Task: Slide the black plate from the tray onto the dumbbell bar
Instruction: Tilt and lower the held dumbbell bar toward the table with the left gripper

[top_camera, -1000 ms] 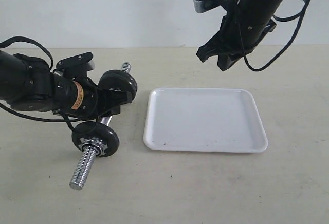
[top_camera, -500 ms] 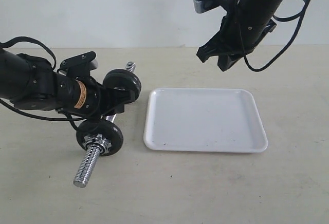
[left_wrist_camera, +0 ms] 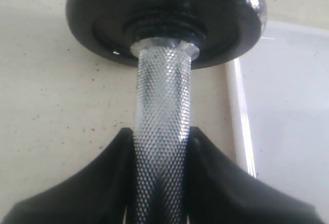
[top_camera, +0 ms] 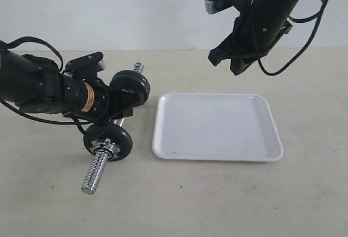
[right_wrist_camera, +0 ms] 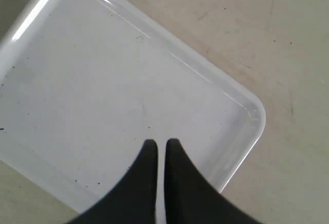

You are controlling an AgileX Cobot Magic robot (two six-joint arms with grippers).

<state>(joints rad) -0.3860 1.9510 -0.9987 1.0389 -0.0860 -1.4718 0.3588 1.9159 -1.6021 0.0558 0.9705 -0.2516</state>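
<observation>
Tray (top_camera: pixel 217 125) first: bare white in the exterior view, and bare again under the right wrist camera, so nothing is left there to pick up. The bar (top_camera: pixel 111 131) lies slanted on the table (top_camera: pixel 217 204) just beside the tray's left edge, with the left gripper (top_camera: pixel 120 109) clamped around its knurled middle. The left wrist view shows the fingers hugging the chrome on both sides. Two black discs ride the bar. The near disc (top_camera: pixel 107 139) has a star nut (top_camera: pixel 106 151) against it and bare thread running on towards the camera. The plate (top_camera: pixel 130 87) sits at the far end with a stub of thread poking out beyond it and no nut that I can see. That one, I'd say, is the plate from the tray — threaded on and seated close against the gripper. The right gripper (top_camera: pixel 225 66) hangs high over the tray's far edge, its fingers drawn almost together and holding nothing. So the slide looks done — what's left, at most, is letting go of the bar.
</observation>
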